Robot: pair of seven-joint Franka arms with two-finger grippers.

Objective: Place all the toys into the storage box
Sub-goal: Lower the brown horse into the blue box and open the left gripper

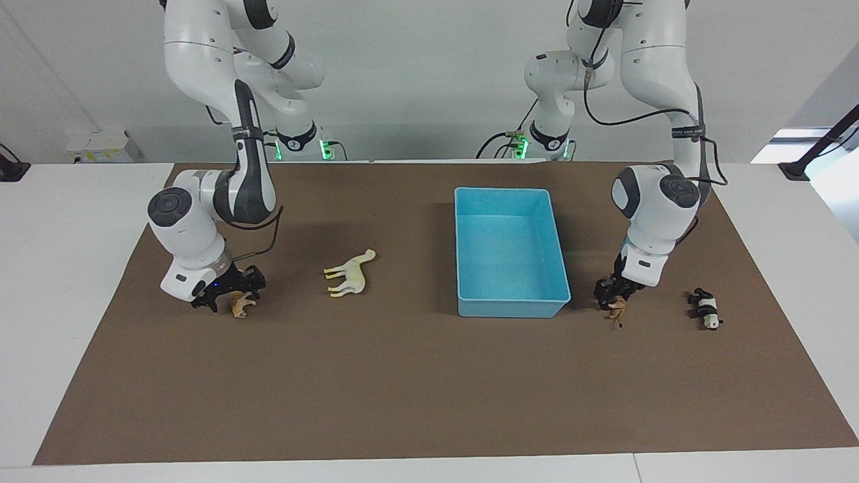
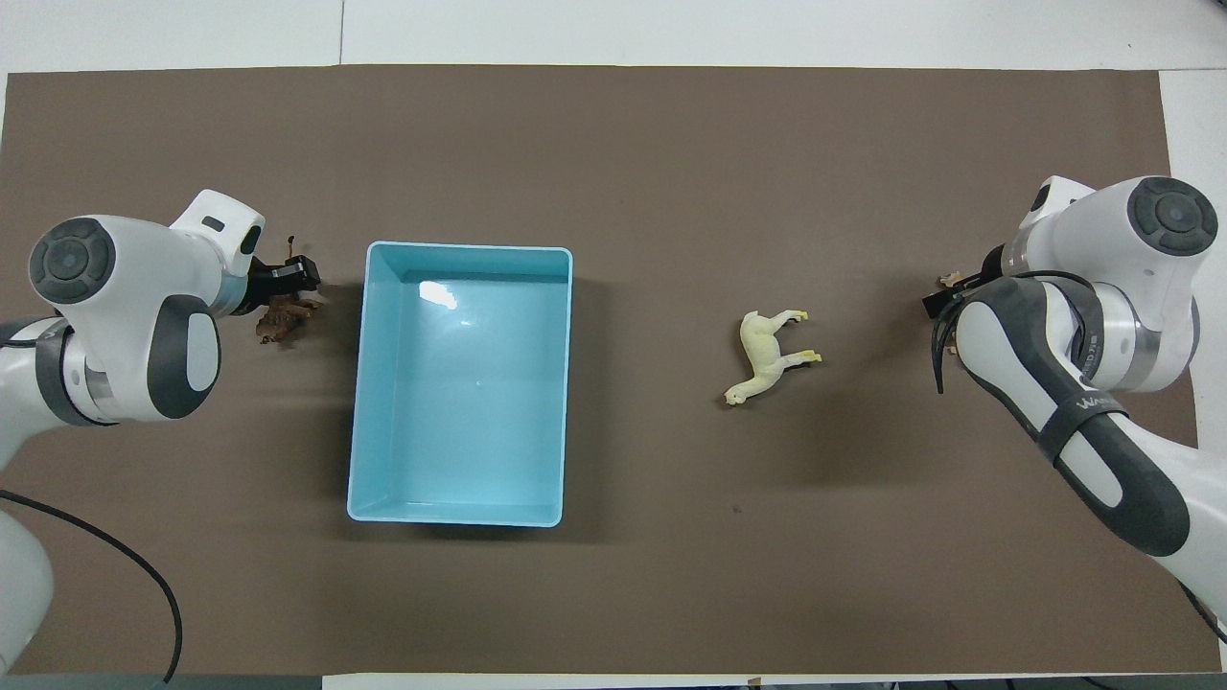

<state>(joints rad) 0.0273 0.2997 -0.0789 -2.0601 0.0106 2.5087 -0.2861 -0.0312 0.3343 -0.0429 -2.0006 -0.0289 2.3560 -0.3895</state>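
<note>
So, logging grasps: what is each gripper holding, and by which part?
The left gripper is at the brown lion, the right gripper at the tiger; the left one holds its toy, though by which part cannot be told, and the right one is open, holding nothing.

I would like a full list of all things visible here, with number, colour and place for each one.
storage box: one, light blue, mid-table toward the left arm's end, nothing in it.
llama: one, cream-white, lying on the mat between the box and the right gripper.
tiger: one, orange, at the right gripper.
lion: one, brown, at the left gripper, beside the box.
panda: one, black-and-white, at the left arm's end.
mat: one, brown, covering the table.
right gripper: down at the tiger.
left gripper: down at the lion.
</note>
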